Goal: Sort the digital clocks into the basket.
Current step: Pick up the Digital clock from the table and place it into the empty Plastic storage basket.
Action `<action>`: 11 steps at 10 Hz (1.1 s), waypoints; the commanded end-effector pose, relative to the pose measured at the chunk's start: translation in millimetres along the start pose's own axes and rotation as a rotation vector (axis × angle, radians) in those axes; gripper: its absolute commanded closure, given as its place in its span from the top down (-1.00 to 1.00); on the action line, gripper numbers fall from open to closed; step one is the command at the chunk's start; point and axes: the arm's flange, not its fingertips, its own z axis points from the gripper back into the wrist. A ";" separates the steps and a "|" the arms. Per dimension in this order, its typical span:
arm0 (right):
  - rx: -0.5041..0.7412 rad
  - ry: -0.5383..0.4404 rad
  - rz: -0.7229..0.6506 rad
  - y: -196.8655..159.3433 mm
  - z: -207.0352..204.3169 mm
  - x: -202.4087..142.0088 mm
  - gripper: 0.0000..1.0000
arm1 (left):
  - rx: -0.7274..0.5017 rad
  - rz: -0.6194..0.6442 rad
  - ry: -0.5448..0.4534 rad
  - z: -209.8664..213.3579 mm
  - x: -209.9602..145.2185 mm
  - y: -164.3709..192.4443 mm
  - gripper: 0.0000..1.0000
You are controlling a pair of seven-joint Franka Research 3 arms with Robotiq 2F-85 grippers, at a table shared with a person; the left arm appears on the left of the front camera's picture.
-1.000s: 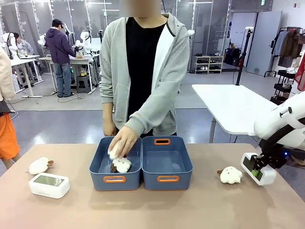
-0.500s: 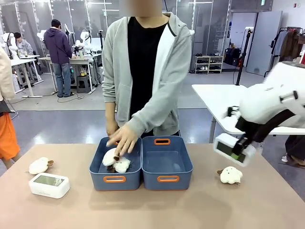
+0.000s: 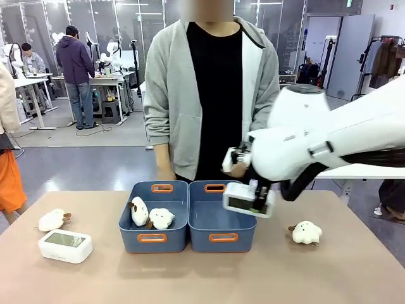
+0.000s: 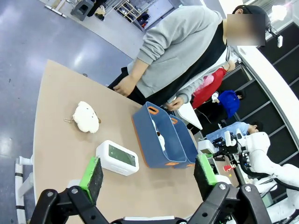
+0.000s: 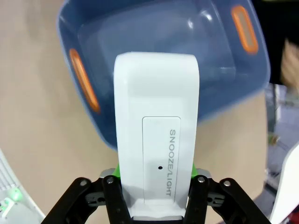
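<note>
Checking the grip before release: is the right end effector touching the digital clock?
Touching. Right wrist view: the right end effector clamps the digital clock from both sides, with no gap.

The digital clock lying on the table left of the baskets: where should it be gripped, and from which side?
Probably from above, pinching its two long side walls across the narrower width. The digital clock lies flat, face up, so its sides are free; the left gripper is open.
</note>
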 end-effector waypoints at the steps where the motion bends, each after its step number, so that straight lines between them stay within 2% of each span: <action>1: 0.029 -0.015 0.109 8.6 -11.7 25.3 0.00 | -0.019 -0.003 -0.013 0.8 1.9 0.1 1.00; 3: 0.089 0.007 0.124 23.9 -48.6 46.8 0.00 | -0.019 -0.003 -0.013 0.8 1.9 0.1 1.00; 6: 0.147 -0.010 0.112 20.3 -70.5 45.1 0.00 | -0.019 -0.003 -0.013 0.8 1.9 0.1 1.00; 8: 0.148 -0.029 0.110 20.8 -62.2 43.1 0.53 | -0.019 -0.003 -0.013 0.8 1.9 0.1 1.00; 9: 0.140 -0.041 0.110 20.1 -57.1 41.5 0.89 | -0.019 -0.003 -0.013 0.8 1.9 0.1 1.00; 10: 0.137 -0.055 0.105 19.7 -51.6 40.3 1.00 | -0.019 -0.003 -0.013 0.8 1.9 0.1 1.00; 11: 0.131 -0.061 0.099 18.8 -48.1 38.4 1.00 | -0.019 -0.003 -0.013 0.8 1.9 0.1 1.00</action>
